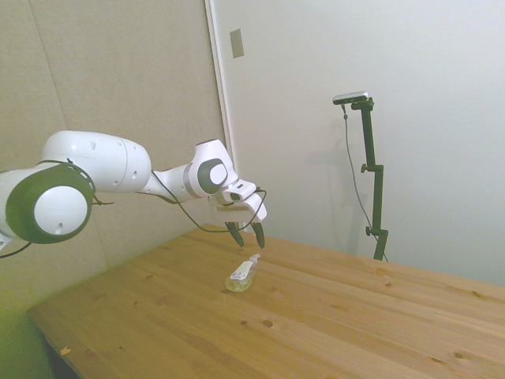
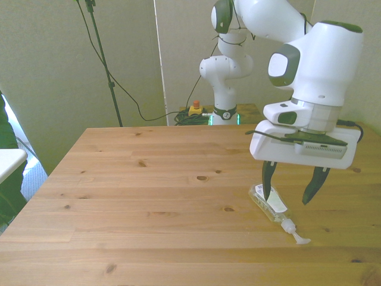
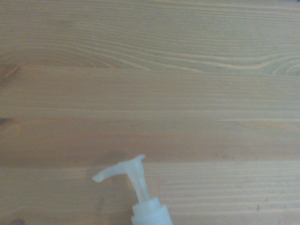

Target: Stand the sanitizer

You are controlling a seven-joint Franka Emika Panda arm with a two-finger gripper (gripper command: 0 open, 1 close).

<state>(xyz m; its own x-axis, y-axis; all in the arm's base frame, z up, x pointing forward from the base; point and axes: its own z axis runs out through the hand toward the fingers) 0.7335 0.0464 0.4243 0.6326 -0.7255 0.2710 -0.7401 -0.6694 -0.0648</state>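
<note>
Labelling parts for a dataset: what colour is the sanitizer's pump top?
White, on the sanitizer lying on the table; the pump top shows best in the wrist view.

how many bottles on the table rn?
1. The sanitizer lies on its side on the table, toward the front view's right, pump end nearest the camera, just under the open pincer. No others visible in any view.

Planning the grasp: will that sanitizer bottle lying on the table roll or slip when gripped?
The sanitizer lies on its side, rounded and smooth, so it may roll or slip. Its pump head sticks out, probably limiting rolling. The open gripper hovers above.
</note>
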